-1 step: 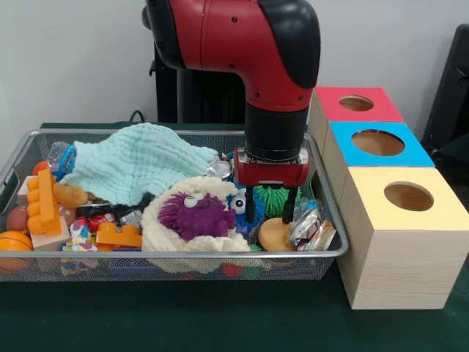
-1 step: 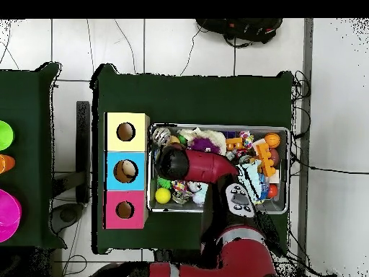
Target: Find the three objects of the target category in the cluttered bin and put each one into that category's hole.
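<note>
A wire bin (image 1: 220,254) holds a jumble of toys. My gripper (image 1: 270,209) hangs low in the bin's right part, open, its two black fingers (image 1: 250,207) standing in front of a green spiky ball (image 1: 275,196). Whether they touch it I cannot tell. Just in front lies an orange round piece (image 1: 275,235). To the right stand three wooden boxes with holes, topped red (image 1: 357,104), blue (image 1: 379,143) and yellow (image 1: 407,196). From overhead the arm (image 2: 189,164) covers the gripper, and the yellow (image 2: 126,132), blue (image 2: 125,171) and red (image 2: 125,210) boxes line up left of the bin (image 2: 289,173).
A purple fuzzy toy (image 1: 196,214) rests on cream fabric, and a pale green cloth (image 1: 139,165) covers the bin's back left. Orange blocks (image 1: 44,202), an orange ball (image 1: 13,246), a bottle (image 1: 62,155) and foil packets (image 1: 311,227) also crowd the bin. A yellow ball (image 2: 163,195) lies near the boxes.
</note>
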### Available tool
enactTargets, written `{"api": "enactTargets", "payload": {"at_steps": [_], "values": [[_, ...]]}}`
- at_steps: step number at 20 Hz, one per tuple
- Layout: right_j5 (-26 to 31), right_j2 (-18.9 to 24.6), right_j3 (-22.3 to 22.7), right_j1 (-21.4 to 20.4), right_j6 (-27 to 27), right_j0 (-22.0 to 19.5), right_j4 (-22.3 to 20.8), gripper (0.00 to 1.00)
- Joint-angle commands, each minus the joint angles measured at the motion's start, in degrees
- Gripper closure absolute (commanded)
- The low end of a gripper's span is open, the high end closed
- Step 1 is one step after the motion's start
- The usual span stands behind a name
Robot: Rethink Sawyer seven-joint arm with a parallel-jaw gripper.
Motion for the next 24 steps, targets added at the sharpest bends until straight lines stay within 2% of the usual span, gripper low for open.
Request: {"api": "enactTargets", "payload": {"at_steps": [1, 6, 13, 17, 21, 23, 24], "values": [[7.1, 7.1, 1.4, -3.0, 3.6, -3.2, 1.1, 0.0], [13.8, 6.4, 0.4, -6.6, 3.0, -2.6, 1.5, 0.0], [19.8, 3.8, -0.5, -9.8, 4.4, -0.3, 0.8, 0.0], [20.7, 4.2, -0.1, -10.7, 4.3, -0.6, 0.7, 0.0], [18.3, 4.1, 1.2, -10.5, 5.0, -0.5, 0.1, 0.0], [16.5, 3.0, 1.2, -9.5, 6.3, 1.0, -0.7, 0.0], [15.0, 0.9, 1.3, -9.3, 8.4, 2.8, -1.5, 0.0]]}}
